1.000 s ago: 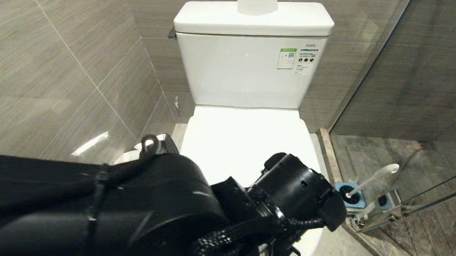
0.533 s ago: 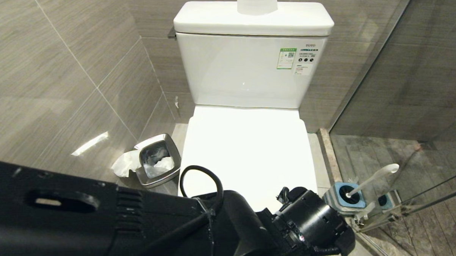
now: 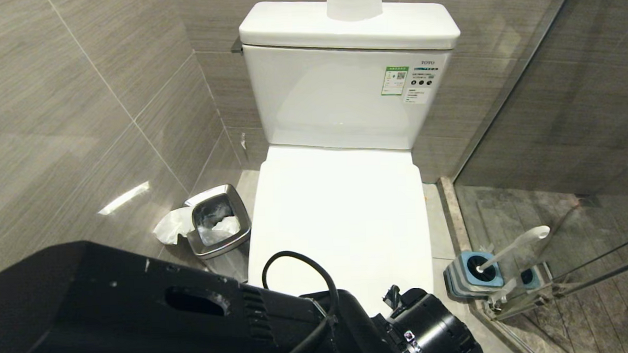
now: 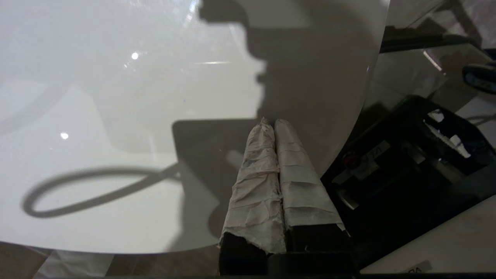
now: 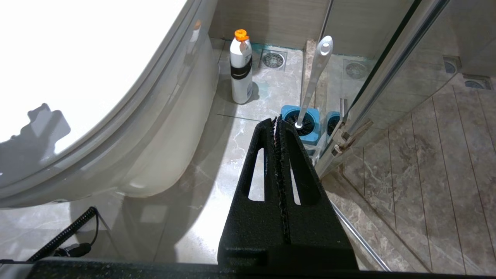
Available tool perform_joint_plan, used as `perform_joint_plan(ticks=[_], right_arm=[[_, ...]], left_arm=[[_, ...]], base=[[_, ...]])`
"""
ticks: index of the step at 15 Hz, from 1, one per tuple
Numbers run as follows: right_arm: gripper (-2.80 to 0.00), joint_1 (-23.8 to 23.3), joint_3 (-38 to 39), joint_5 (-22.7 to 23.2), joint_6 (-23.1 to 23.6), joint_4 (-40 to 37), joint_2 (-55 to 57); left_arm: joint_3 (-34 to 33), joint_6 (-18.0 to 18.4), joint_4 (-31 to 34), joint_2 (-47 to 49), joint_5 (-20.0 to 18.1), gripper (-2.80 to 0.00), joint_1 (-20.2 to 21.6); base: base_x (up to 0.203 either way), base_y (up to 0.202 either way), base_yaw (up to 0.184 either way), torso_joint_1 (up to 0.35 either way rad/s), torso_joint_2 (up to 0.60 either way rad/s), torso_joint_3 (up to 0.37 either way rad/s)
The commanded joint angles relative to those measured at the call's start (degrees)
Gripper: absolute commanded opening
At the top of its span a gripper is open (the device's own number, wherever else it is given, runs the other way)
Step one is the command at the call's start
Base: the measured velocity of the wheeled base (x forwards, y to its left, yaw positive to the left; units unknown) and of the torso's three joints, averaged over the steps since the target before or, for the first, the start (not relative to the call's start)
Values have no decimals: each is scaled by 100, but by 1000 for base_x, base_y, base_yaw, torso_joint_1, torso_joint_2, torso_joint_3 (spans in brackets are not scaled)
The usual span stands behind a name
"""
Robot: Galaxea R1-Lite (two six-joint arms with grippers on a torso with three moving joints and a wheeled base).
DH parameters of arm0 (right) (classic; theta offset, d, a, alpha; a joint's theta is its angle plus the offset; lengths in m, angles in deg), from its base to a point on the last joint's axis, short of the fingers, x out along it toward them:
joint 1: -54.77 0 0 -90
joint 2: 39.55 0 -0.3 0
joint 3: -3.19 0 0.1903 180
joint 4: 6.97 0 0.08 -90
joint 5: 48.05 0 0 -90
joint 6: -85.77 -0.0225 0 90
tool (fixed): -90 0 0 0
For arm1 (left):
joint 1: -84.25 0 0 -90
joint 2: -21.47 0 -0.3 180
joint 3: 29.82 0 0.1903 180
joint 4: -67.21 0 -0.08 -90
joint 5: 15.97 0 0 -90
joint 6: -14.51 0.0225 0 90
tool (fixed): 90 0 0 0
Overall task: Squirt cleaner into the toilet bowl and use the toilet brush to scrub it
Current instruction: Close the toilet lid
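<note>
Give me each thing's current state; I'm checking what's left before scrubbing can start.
toilet bowl: lid down, closed.
toilet brush: standing in its holder, untouched.
cleaner: upright on the floor, orange cap on.
bin: open, lined, tissue beside it.
left gripper: shut, empty, over the lid.
right gripper: shut, empty.

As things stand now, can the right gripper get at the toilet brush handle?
Probably yes. The right gripper, shut, points toward the toilet brush, upright in its blue holder; bare floor lies between. The glass door stands close beside it.

Floor: cleaner, brush holder, bin, prob. tissue.
</note>
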Motion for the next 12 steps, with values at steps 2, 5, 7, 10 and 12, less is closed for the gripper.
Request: perform_joint_plan(ticks=[2, 5, 7, 10, 12], right_arm=[[-280, 1, 1, 1, -2, 2, 5], [-280, 1, 1, 1, -2, 2, 5], [-280, 1, 1, 1, -2, 2, 5], [-280, 1, 1, 1, -2, 2, 5], [-280, 1, 1, 1, -2, 2, 5]], left_arm=[[220, 3, 10, -522, 110, -280, 46], [695, 19, 197, -1209, 317, -280, 241], [1323, 22, 476, -1456, 493, -280, 488], [2710, 182, 864, -1526, 820, -280, 1054], [3297, 598, 833, -1592, 1081, -280, 1726]], base=[[0, 0, 0, 0, 0, 0], [0, 0, 0, 0, 0, 0], [0, 0, 0, 0, 0, 0], [0, 0, 0, 0, 0, 0], [0, 0, 0, 0, 0, 0]])
